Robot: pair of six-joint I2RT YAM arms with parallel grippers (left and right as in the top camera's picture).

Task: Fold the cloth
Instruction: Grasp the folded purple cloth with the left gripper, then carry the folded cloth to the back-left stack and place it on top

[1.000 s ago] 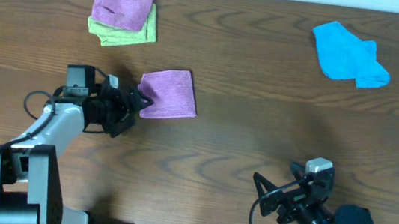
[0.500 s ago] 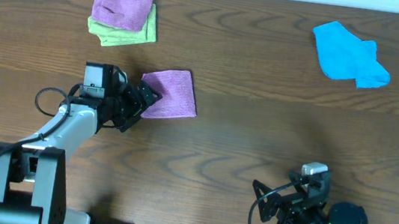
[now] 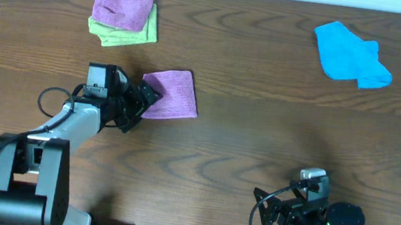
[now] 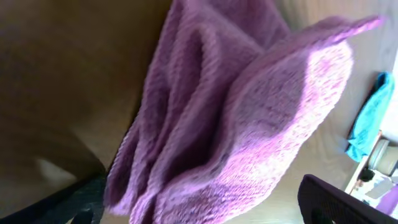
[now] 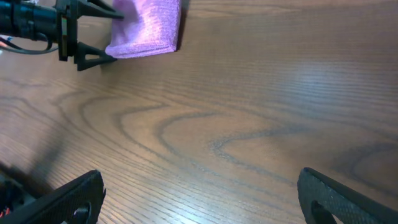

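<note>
The cloth (image 3: 175, 93) is a lilac-purple towel lying as a folded square left of the table's middle. It fills the left wrist view (image 4: 249, 112) as stacked layers and shows at the top left of the right wrist view (image 5: 149, 28). My left gripper (image 3: 141, 100) is open, with its fingers straddling the cloth's left edge (image 4: 205, 208); the right wrist view shows it too (image 5: 115, 34). My right gripper (image 3: 280, 209) is open and empty near the front edge, well above bare wood (image 5: 199, 199).
A second purple cloth (image 3: 124, 4) lies on a green cloth (image 3: 130, 35) at the back left. A crumpled bright blue cloth (image 3: 351, 55) lies at the back right. The table is dark brown wood.
My left gripper has moved right, up to the cloth's left edge, and stays there. My right arm has drawn back toward the front edge.
</note>
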